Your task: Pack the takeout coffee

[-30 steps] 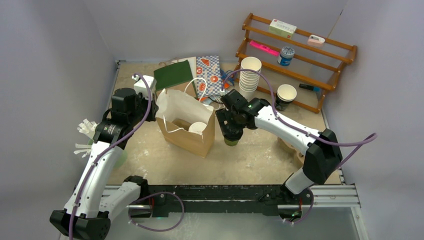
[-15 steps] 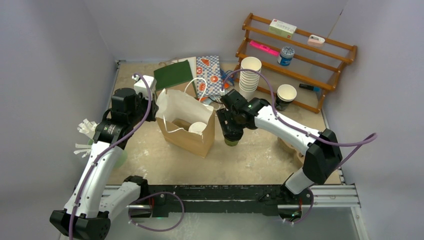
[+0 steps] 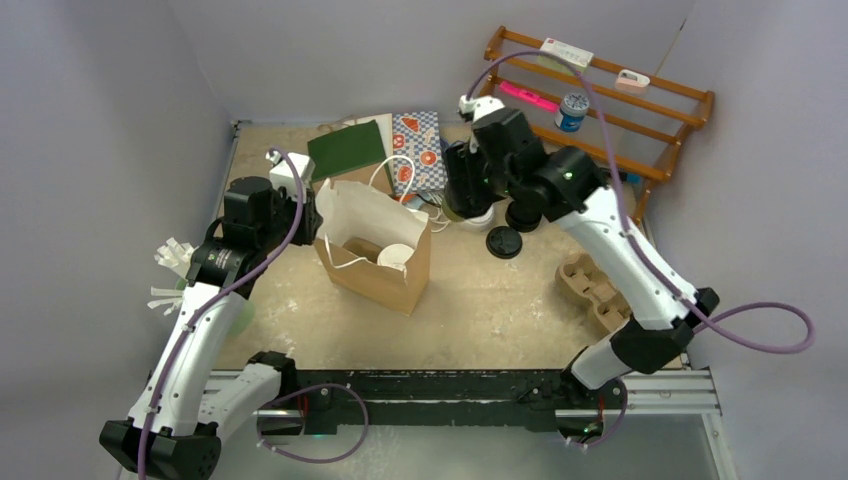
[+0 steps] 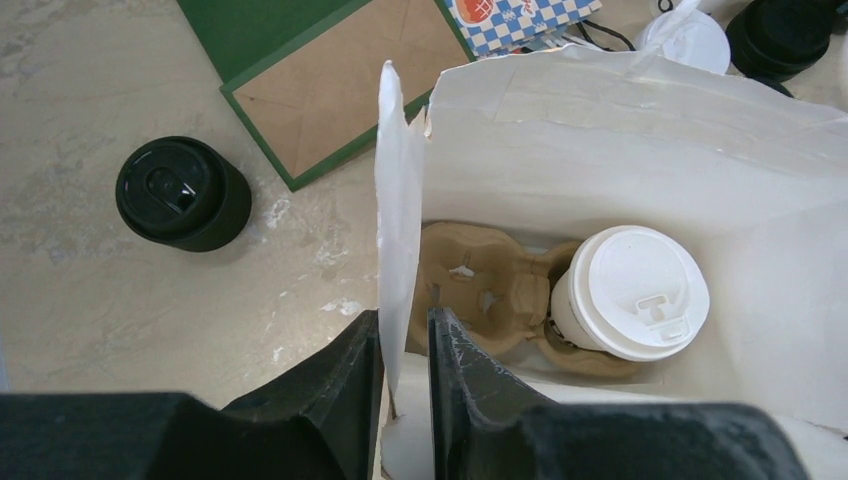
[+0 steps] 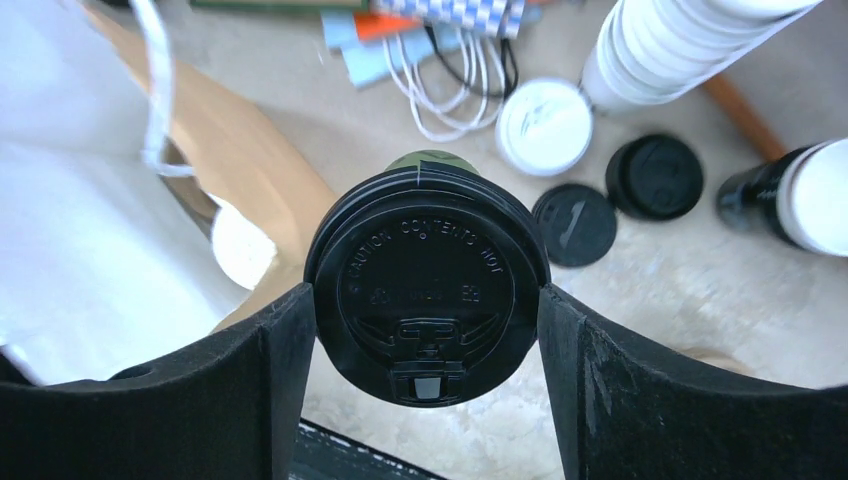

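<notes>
Takeout coffee, in two places.

Black-lidded cup (image 5: 428, 270): pinched upright in the right claw (image 5: 430, 300), jaws spread wide to span it, one pad pressed against each flank at lid level. Hangs well clear of the table, most likely to guard against tipping and to clear the bag's rim.

Below that claw, toward its left finger: paper bag (image 3: 375, 275), mouth open, not yet directly underneath.

Below it on the other side: a loose white lid (image 5: 545, 125), two black lids (image 5: 575, 225) and a stack of plain cups (image 5: 680, 50). Clutter to pass over, so another likely reason for the height.

White-lidded cup (image 4: 630, 295): already packed, down inside the bag, ahead of the left claw (image 4: 403, 335) and off to its right. Seated in one pocket of a cardboard carrier (image 4: 480, 290), which keeps it upright. Pocket just ahead of the claw vacant, judged to be the seat meant for the black-lidded cup.

Left claw: fingers nearly together at the bag's rim, one on either side of the near wall. Posted there, presumably, to keep the mouth agape and steady the bag against a nudge from above. Not clamped on the paper, merely slack around it.

Next move, as a judgement: shift sideways until centred over the vacant pocket, then straight down, opening only once seated.
</notes>
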Available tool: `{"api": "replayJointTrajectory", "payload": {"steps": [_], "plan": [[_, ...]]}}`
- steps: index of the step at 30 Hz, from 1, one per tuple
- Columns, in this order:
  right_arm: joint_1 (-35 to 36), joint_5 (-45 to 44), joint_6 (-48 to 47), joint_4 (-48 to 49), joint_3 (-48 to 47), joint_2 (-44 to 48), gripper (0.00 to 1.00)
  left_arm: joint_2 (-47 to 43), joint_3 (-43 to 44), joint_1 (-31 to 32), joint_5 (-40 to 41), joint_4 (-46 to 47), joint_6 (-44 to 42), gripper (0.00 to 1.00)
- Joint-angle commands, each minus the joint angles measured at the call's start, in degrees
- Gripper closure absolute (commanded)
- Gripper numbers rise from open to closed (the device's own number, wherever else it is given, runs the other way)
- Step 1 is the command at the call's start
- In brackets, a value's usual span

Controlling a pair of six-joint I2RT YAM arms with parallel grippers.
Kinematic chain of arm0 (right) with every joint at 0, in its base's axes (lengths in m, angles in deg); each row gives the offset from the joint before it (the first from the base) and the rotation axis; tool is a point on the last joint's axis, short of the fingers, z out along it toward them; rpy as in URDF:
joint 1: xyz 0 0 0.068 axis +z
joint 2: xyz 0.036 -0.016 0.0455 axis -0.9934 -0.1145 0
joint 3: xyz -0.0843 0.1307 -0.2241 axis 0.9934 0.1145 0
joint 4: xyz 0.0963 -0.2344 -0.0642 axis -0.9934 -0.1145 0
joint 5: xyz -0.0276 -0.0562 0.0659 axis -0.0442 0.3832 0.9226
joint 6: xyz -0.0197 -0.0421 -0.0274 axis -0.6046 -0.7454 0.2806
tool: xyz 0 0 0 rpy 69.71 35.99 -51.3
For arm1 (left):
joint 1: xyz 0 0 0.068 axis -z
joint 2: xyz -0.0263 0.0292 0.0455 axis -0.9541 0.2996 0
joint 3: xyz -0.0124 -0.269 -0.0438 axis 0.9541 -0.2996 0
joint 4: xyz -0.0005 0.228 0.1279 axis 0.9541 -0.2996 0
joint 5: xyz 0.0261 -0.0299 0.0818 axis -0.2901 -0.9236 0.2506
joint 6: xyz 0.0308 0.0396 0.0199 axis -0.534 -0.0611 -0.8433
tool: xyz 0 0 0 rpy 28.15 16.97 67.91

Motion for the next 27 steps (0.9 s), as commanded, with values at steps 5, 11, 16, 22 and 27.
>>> {"api": "replayJointTrajectory", "payload": {"steps": [5, 11, 16, 22, 27], "plan": [[0.2, -2.5, -6.5, -11.2, -24.3, 2.1, 0.36, 0.7, 3.8, 0.1, 0.9, 0.1, -1.1, 0.58], [0.3, 11.1, -8.1, -4.4, -25.1, 5.3, 0.36, 4.3, 8.1, 0.1, 0.3, -2.2, -3.1, 0.54], [0.3, 19.8, -6.4, 5.8, -16.4, 8.2, 0.39, 6.4, 9.8, 0.1, -1.1, -2.7, -3.1, 0.5], [2.2, 23.7, -4.7, 15.0, -8.9, 8.6, 0.42, 10.2, 12.4, 0.1, -1.3, -4.7, -5.1, 0.5], [8.9, 20.4, -5.3, 19.6, -6.9, 6.6, 0.42, 11.6, 12.6, 0.1, -0.9, -4.3, -5.2, 0.51]]}}
